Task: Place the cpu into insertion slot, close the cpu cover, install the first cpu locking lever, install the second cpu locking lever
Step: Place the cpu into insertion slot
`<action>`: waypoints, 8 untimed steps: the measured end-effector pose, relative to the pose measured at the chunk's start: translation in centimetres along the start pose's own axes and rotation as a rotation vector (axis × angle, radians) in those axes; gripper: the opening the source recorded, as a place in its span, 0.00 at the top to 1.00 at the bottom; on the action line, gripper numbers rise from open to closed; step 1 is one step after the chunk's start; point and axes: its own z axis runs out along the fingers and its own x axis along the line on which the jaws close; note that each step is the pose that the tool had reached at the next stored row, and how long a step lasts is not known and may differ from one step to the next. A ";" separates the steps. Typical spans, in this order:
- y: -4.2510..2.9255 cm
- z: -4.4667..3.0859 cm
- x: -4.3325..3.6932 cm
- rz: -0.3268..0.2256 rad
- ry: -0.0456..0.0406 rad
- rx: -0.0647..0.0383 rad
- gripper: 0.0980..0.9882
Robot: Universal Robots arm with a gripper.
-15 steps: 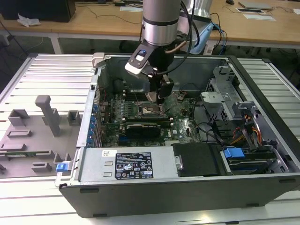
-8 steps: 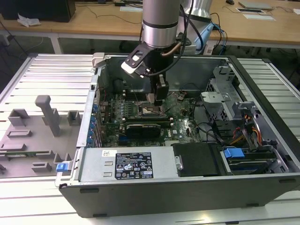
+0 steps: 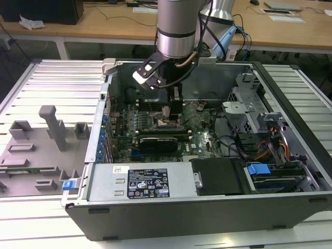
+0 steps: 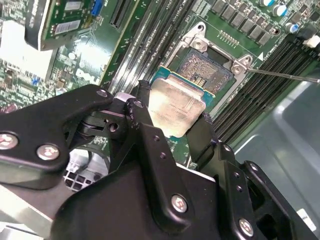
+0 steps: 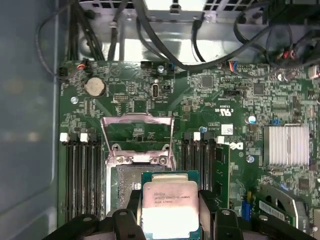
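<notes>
Checking the exterior view, I find the gripper (image 3: pixel 171 115) low over the slot (image 3: pixel 163 124). Second wrist view: the fingers (image 4: pixel 202 135) clamp the cpu (image 4: pixel 176 106) by opposite edges at the slot's rim; I judge it not yet seated. First wrist view: the cover (image 5: pixel 137 118) stands raised beside the slot, leaving it free for the chip.
</notes>
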 end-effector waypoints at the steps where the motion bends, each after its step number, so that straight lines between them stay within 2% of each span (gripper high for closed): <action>1: 0.00 0.04 0.10 0.000 0.0000 0.000 0.50; 3: 0.00 0.27 0.65 0.000 0.0002 0.000 0.50; 8: -0.06 1.41 1.17 0.000 0.0002 0.000 0.50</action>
